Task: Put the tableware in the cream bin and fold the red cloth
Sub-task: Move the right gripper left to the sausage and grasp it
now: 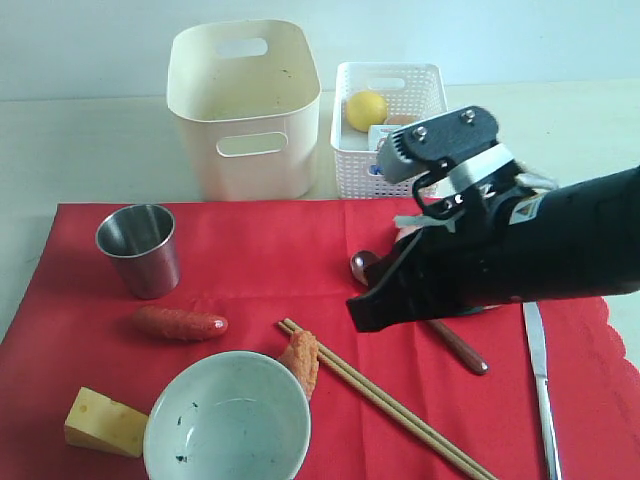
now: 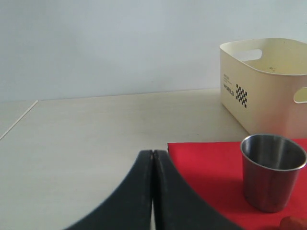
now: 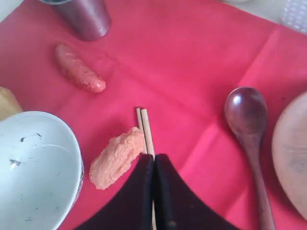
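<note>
The red cloth (image 1: 270, 260) lies spread on the table. On it stand the steel cup (image 1: 140, 248) and the pale bowl (image 1: 228, 420), and the wooden chopsticks (image 1: 400, 410), the dark spoon (image 1: 462, 352) and the silver knife (image 1: 540, 385) lie flat. My right gripper (image 1: 358, 312) hovers shut over the chopsticks' far end (image 3: 144, 127), holding nothing. The right wrist view shows the brown plate's edge (image 3: 292, 158); my arm hides the plate in the exterior view. The cream bin (image 1: 245, 110) stands behind the cloth. My left gripper (image 2: 153, 152) is shut and empty, off the cloth's corner near the cup (image 2: 272, 172).
A white lattice basket (image 1: 420, 90) beside the bin holds a lemon (image 1: 366, 110). A sausage, a lumpy orange piece of food and a cheese wedge (image 1: 100, 422) lie on the cloth around the bowl. The cloth's scalloped edge (image 1: 625, 345) is at the right.
</note>
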{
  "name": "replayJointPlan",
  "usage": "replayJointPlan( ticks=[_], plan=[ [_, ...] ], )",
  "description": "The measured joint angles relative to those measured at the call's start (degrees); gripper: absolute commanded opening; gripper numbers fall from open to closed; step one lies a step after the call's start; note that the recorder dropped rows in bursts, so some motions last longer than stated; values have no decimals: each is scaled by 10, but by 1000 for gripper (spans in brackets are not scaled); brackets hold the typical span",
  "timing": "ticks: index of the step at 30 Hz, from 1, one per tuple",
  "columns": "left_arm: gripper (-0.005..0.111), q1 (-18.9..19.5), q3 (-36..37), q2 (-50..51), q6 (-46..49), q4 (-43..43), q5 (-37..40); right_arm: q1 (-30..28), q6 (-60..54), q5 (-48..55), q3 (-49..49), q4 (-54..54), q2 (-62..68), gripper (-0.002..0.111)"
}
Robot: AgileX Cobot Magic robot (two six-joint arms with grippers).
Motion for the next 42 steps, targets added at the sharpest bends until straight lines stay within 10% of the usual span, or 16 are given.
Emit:
replayJointPlan(
  ticks=[10, 42],
  plan=[
    [0, 0, 0, 0, 0, 0, 0, 51, 0, -45, -37, 0, 103, 46],
    [0, 0, 0, 0, 0, 0, 0, 53, 8, -115, -54, 0, 217, 66]
  ],
)
